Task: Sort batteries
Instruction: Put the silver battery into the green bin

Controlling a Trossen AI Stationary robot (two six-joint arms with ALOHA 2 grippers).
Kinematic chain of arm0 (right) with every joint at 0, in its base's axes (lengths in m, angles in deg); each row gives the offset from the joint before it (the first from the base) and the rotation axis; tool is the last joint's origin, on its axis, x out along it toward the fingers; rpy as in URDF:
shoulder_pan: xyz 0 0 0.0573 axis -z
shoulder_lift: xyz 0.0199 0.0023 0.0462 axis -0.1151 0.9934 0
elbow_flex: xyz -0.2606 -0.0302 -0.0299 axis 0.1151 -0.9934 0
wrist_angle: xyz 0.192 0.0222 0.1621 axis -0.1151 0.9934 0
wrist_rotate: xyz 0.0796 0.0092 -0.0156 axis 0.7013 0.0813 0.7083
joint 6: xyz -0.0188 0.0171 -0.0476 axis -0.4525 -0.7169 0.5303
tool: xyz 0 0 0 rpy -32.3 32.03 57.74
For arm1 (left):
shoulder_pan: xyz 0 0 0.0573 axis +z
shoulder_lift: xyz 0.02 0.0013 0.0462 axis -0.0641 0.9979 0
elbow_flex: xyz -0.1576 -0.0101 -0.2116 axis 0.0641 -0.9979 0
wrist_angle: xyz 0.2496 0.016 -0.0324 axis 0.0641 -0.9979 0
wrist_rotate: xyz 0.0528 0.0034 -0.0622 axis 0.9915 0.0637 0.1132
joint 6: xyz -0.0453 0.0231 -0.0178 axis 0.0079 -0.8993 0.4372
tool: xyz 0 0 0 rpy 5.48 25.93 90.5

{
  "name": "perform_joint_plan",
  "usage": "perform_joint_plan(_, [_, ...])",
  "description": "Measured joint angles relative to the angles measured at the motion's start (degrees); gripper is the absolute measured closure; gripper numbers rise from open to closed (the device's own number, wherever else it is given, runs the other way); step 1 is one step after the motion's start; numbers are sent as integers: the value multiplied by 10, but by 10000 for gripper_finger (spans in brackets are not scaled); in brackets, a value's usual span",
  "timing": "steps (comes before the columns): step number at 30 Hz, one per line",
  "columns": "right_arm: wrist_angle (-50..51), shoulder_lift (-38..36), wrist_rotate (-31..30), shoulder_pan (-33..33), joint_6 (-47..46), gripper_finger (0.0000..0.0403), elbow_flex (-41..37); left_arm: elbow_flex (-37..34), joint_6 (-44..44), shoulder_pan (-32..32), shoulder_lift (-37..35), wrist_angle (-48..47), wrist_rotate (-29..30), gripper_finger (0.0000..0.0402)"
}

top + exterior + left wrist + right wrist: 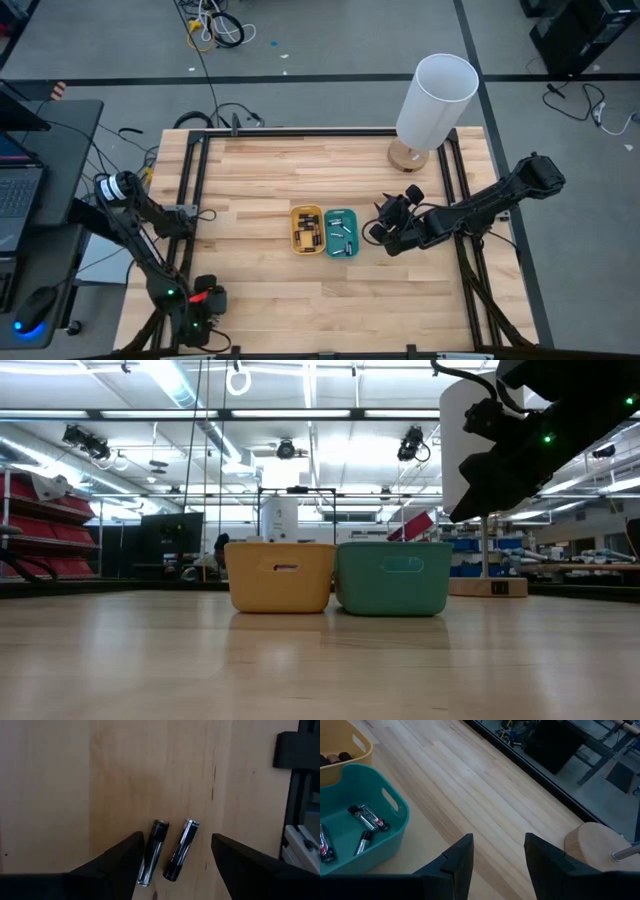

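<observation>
In the left wrist view, two dark batteries with silvery ends (pixel 152 852) (pixel 181 849) lie side by side on the wood. My left gripper (pixel 176 839) is open over them, one finger on either side. It works near the table's near-left corner (pixel 205 300). More batteries lie in the yellow tray (pixel 307 230) and the teal tray (pixel 341 233) at the table's middle. The teal tray's cells (pixel 367 817) show in the right wrist view. My right gripper (pixel 498 840) is open, raised just right of the teal tray (pixel 390 228), holding nothing.
A white lamp on a round wooden base (pixel 430 100) stands at the far right of the table. Black frame rails (pixel 195 200) run along the table's sides. The two trays (pixel 280 575) (pixel 392 575) stand touching side by side. Bare wood lies between the trays and my left gripper.
</observation>
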Motion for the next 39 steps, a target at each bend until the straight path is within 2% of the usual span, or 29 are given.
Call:
perform_joint_plan(6, [1, 0, 0, 0, 0, 240, 0, 0, -49, -7, 1, -15, 23, 161])
perform_joint_plan(15, [3, 0, 6, 0, -1, 240, 0, 3, -146, -7, 2, -43, 29, 239])
perform_joint_plan(23, [4, 0, 6, 0, -1, 240, 0, 9, -146, 2, 4, -57, 70, 298])
perform_joint_plan(30, [4, 0, 6, 0, 0, 240, 0, 11, -147, 35, 6, -67, 106, 293])
perform_joint_plan(39, [5, 0, 6, 7, 9, 240, 0, 4, -148, 90, -12, -84, 227, 295])
